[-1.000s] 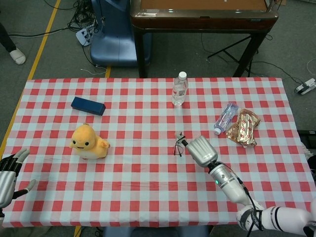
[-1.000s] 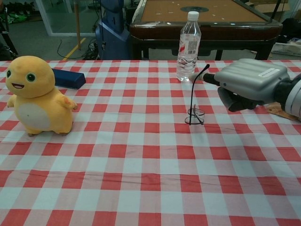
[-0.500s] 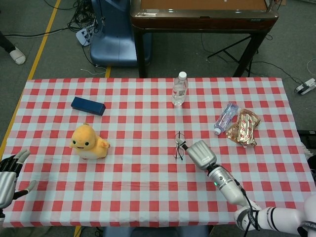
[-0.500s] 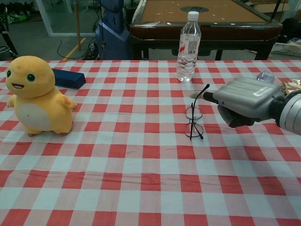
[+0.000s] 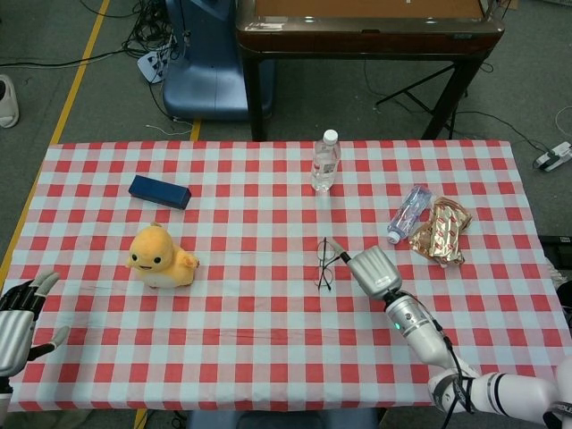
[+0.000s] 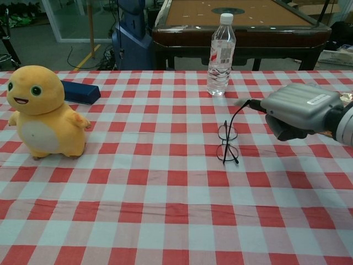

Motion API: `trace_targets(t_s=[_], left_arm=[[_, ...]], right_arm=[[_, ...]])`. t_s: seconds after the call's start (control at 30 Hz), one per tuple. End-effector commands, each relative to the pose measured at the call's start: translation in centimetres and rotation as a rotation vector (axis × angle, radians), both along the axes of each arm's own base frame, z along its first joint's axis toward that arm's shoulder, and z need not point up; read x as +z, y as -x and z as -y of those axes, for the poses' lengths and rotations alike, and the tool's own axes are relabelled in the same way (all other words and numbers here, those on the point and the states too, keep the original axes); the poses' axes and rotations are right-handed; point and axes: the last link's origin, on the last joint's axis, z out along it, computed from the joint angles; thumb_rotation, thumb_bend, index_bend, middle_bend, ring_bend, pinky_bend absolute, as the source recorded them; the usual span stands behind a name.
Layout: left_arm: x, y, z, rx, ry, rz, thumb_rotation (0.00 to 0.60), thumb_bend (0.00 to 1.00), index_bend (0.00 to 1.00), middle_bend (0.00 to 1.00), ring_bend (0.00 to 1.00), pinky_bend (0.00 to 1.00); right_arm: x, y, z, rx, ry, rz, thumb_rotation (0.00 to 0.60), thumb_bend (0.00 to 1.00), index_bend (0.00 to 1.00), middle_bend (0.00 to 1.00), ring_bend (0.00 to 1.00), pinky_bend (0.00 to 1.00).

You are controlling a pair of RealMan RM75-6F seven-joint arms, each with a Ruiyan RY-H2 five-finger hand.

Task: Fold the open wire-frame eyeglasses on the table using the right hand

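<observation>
From the head view, a water bottle stands behind my wire-frame eyeglasses, a plush toy sits far left. The glasses lie mid-table, lenses lined front to back. My left hand rests open. From the chest view, my right hand seemingly pinches one raised temple arm.
</observation>
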Motion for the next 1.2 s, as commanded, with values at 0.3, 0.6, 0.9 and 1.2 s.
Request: trace_targets(t_s=[0.3, 0.6, 0.9, 1.2], left_arm=[[0.0, -0.2, -0.1, -0.005, -0.002, -0.003, 0.6, 0.26, 0.11, 0.1, 0.14, 0.14], [-0.2, -0.5, -0.1, -0.008, 0.005, -0.006, 0.6, 0.26, 0.11, 0.1, 0.14, 0.14], [0.1, -0.5, 0.1, -0.002, -0.005, -0.007, 0.6, 0.26, 0.11, 0.1, 0.14, 0.14], [0.4, -0.1, 0.4, 0.014, -0.01, -0.011, 0.6, 0.26, 0.11, 0.1, 0.14, 0.14]], right_arm=[[3.7, -1.6, -2.8, 0.117, 0.032, 0.059, 0.6, 1.0, 0.0, 1.0, 0.96, 0.96], [3.0, -1.3, -5.4, 0.213, -0.051, 0.013, 0.6, 1.0, 0.0, 1.0, 0.96, 0.96], [0.5, -1.6, -3.6, 0.225, -0.078, -0.023, 0.6, 1.0, 0.0, 1.0, 0.96, 0.96], [-1.3, 0.1, -1.5, 0.172, -0.099, -0.082, 0.6, 1.0, 0.0, 1.0, 0.96, 0.96]])
